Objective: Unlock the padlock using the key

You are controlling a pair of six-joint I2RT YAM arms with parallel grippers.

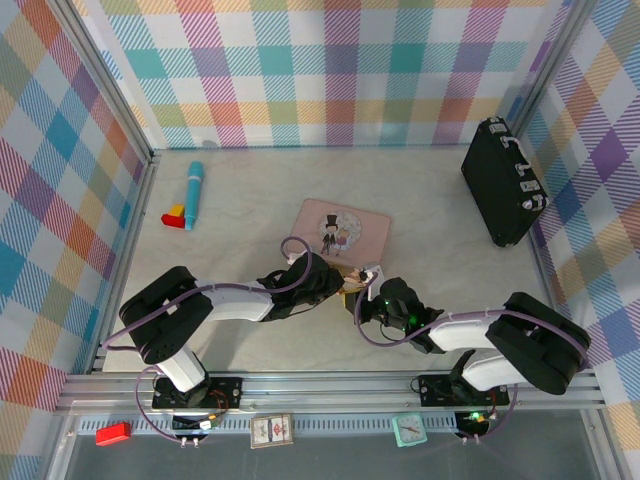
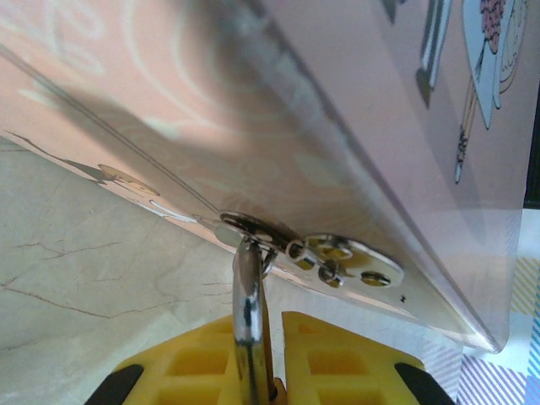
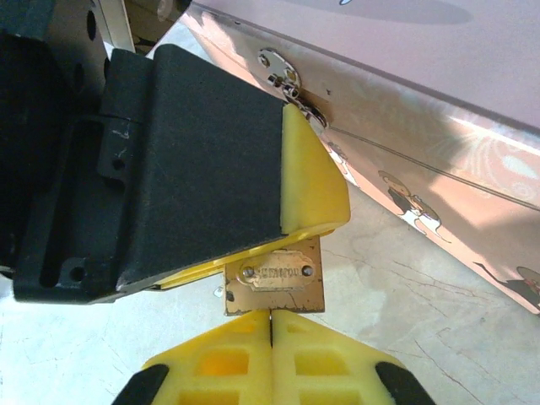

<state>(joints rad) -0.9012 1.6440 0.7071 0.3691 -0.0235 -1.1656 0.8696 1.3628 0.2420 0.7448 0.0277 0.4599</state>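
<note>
I am working at the near side of the pink tin [image 1: 335,228], which is lying around the middle of the tabletop [image 1: 250,175]. The padlock [image 3: 274,287] is hanging at the tin's hasp [image 2: 337,257], with its shackle [image 2: 247,295] reaching up into the hasp ring. My left gripper [image 2: 272,331] is clamping narrowly on the padlock and presenting its underside to my right gripper [image 3: 270,342]. My right pads are nearly together but opening. A thin dark sliver at their tip is meeting the padlock's underside, and I am judging it to be the key [image 3: 270,315].

Procedure: I am judging the step in hand to be seating and turning the key.
- I should be holding the left grip rigid so the body is not rotating with the key.
- I should be keeping the key in line with the keyway, since side load could bend or dislodge so thin a part.

Obstructions: the tin wall is standing just beside both grippers and is probably limiting wrist swing. The black case [image 1: 503,180] by the far right corner, the blue tube [image 1: 194,193] toward the left edge and the red-and-yellow block [image 1: 176,215] beside it are lying well apart from the work.
</note>
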